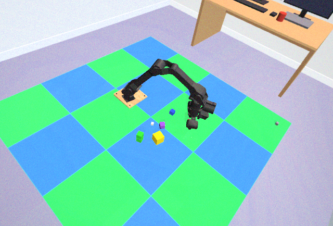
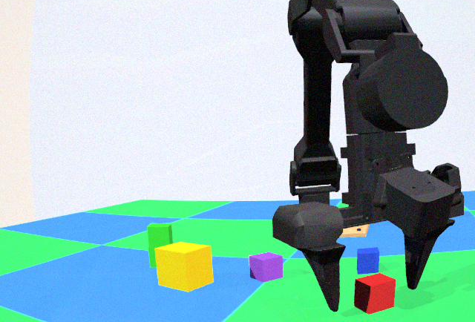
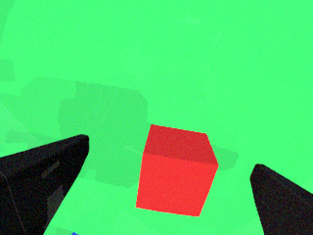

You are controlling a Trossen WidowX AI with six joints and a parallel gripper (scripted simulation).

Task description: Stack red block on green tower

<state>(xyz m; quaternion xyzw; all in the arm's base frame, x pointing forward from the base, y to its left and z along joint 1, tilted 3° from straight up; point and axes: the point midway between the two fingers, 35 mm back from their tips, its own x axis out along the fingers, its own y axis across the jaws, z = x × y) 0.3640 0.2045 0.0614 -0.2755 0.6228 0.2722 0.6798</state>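
The red block point(image 2: 374, 295) point(image 3: 176, 183) lies on a green mat square; the gripper hides it in the top view. My gripper point(image 2: 373, 298) point(image 3: 171, 154) is wide open, pointing down, with its tips low on either side of the red block and apart from it. In the wrist view, the gap to the left finger is a little wider than the gap to the right. The green tower point(image 1: 139, 136) point(image 2: 159, 236) stands upright on a blue square. In the exterior view its lower part is partly hidden by the yellow block.
The larger yellow block point(image 1: 157, 138) point(image 2: 184, 268) stands beside the tower. A purple block point(image 1: 162, 125) point(image 2: 266, 267), a small white block point(image 1: 152, 123) and a blue block point(image 1: 171, 111) point(image 2: 367, 260) lie between the tower and the gripper. A small grey block point(image 1: 277, 123) lies at the mat's far right corner.
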